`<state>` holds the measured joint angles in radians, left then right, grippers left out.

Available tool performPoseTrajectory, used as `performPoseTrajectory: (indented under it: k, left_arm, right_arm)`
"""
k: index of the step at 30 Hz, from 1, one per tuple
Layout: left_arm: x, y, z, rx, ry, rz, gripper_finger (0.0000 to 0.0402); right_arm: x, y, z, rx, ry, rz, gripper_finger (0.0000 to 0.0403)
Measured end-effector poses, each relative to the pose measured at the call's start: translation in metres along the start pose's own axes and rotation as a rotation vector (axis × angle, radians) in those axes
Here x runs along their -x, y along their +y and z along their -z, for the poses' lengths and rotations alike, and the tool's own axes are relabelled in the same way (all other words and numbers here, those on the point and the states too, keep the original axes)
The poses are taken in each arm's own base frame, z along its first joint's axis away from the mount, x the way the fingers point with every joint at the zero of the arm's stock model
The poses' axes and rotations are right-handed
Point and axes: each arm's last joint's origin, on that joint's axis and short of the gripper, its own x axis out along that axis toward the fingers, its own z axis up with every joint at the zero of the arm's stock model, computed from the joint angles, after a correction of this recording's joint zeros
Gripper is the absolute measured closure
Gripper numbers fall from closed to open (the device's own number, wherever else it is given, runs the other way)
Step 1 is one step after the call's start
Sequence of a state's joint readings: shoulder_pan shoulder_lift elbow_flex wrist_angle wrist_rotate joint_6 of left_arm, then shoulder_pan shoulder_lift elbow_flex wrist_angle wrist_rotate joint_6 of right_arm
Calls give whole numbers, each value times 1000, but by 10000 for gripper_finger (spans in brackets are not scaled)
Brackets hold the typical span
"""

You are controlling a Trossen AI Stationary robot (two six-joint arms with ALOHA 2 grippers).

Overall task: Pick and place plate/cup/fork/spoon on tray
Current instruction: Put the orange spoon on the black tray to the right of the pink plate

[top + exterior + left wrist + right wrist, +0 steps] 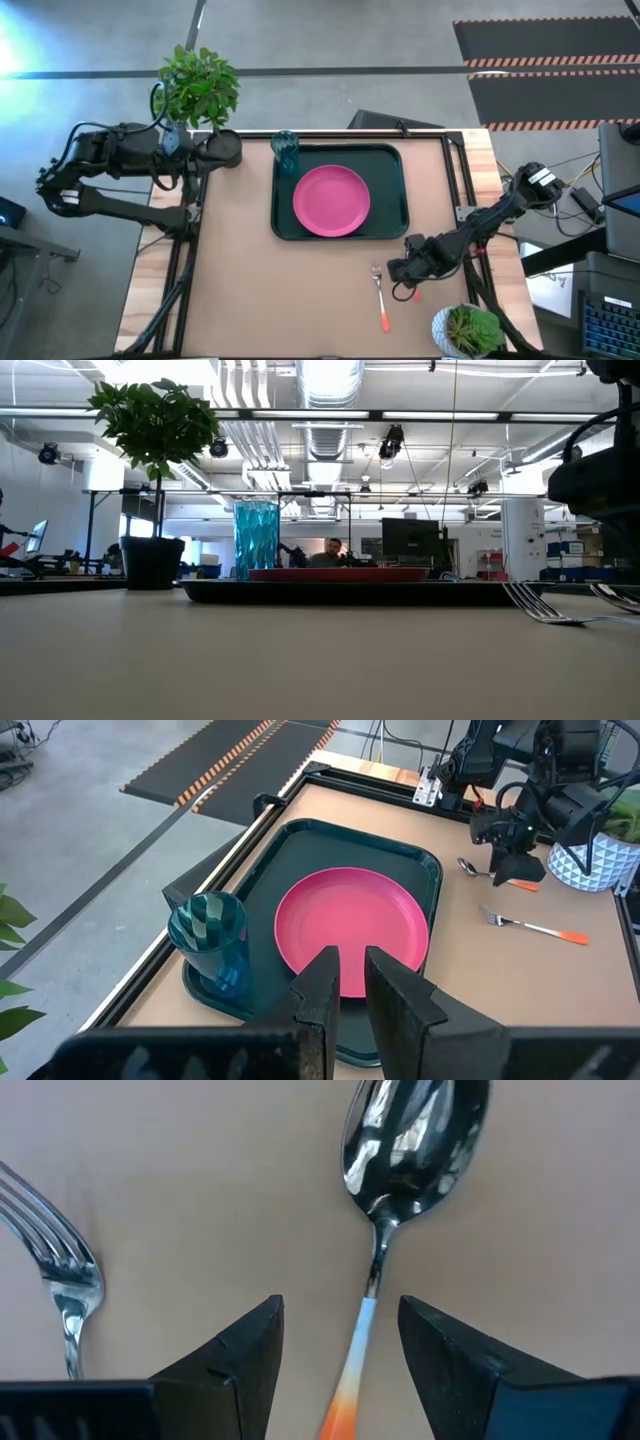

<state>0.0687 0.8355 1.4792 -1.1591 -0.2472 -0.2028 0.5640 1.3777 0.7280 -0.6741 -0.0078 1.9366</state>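
The pink plate [331, 200] lies flat on the dark green tray [390, 160] at the table's middle. The teal cup [285, 152] stands upright in the tray's far left corner. The fork [380, 295] lies on the table near the tray's near right corner. The spoon [410, 1140] lies flat on the table just right of the fork. My right gripper [340, 1350] is open and low over the spoon, one finger on each side of its handle [362, 1335], touching nothing. My left gripper [350, 982] is narrowly open and empty, beyond the tray's far left corner.
A leafy plant in a dark pot [200, 90] stands at the table's far left, beside my left arm. A plant in a white pot [468, 330] stands at the near right edge, close to my right arm. Bare tabletop lies left of and in front of the tray.
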Motion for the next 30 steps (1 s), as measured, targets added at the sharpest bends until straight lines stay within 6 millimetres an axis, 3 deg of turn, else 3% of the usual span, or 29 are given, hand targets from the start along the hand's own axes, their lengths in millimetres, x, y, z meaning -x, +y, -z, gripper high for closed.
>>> performPoseTrajectory:
  k: [10, 21, 30]
  left_arm:
    - [0, 0, 0, 0, 1, 0, 368]
    - [0, 0, 0, 1, 1, -1, 368]
    - [0, 0, 0, 1, 0, 0, 368]
  right_arm:
    - [-5, -3, -1, -8, 4, -8, 243]
    - [-6, -5, -2, -17, 2, 6, 384]
    - [-6, -5, -2, -16, -3, 2, 394]
